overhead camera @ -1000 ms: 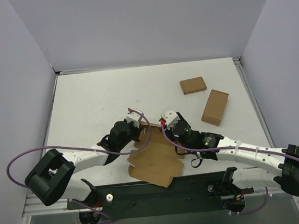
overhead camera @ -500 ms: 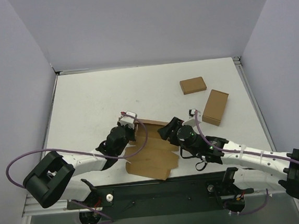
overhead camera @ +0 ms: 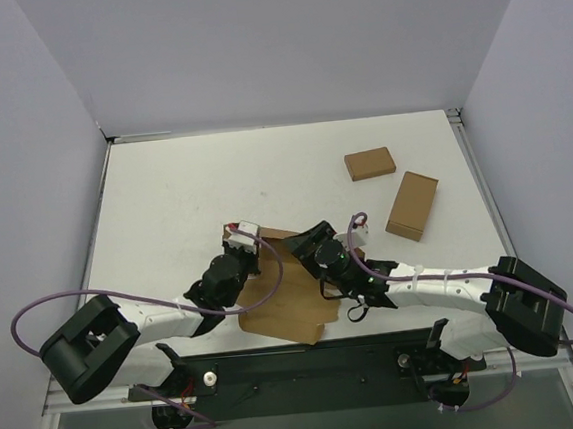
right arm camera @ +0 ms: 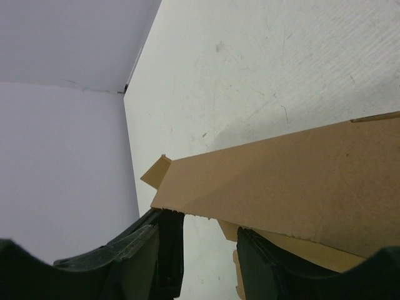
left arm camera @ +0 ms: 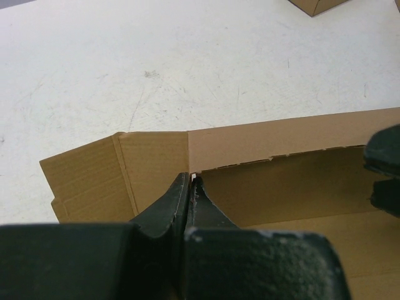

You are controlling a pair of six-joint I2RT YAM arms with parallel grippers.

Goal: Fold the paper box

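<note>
The paper box [overhead camera: 292, 299] is a brown cardboard sheet, partly folded, lying near the table's front edge between the two arms. Its far wall [left arm camera: 294, 134] stands up, and a side flap [left arm camera: 94, 169] spreads out to the left. My left gripper [overhead camera: 241, 241] sits at the box's far left corner; in the left wrist view [left arm camera: 190, 180] its jaws are pressed together on the cardboard's edge there. My right gripper [overhead camera: 306, 243] is open at the far wall; in the right wrist view [right arm camera: 209, 244] its fingers [right arm camera: 156, 250] stand apart just under the wall's edge [right arm camera: 281, 181].
Two small closed brown boxes lie at the back right, one [overhead camera: 369, 163] flat and one [overhead camera: 412, 204] set at an angle beside it. Grey walls enclose the white table [overhead camera: 184, 193] on three sides. The right gripper's dark body [left arm camera: 384, 165] shows at the left wrist view's right edge.
My right gripper has swung left and turned onto the box's far wall, its jaws slightly wider. The left gripper and the box have shifted a little to the left.
</note>
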